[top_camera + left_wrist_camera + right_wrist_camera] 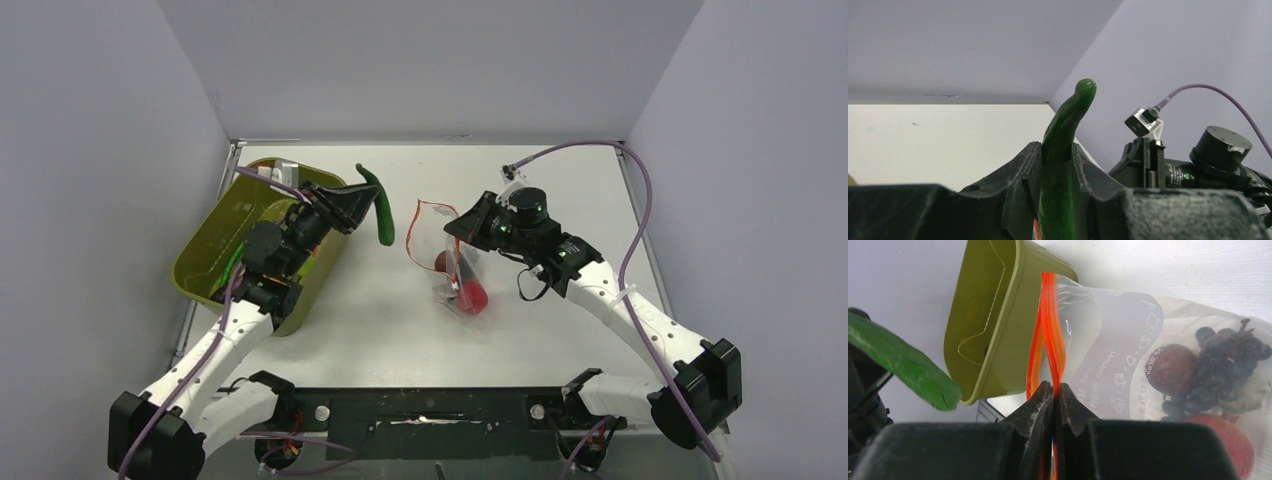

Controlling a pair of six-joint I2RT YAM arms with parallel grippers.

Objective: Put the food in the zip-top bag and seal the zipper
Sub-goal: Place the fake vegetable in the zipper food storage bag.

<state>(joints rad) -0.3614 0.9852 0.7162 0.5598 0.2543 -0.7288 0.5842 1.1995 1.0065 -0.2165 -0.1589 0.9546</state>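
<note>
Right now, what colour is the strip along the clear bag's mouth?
The strip is orange-red; the right wrist view shows it best.

I read a deep green vegetable, an olive tub — then the clear bag with white print, orange-red zipper, dark purple grapes, red fruit.

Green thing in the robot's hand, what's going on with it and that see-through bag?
The left hand holds a long green toy vegetable in the air, between the olive tub and the clear bag. The right hand is pinched shut on the bag's orange zipper strip. A grape bunch, a brown round piece and a red piece are already inside. The green one is not in yet, and the zipper is not sealed.
</note>
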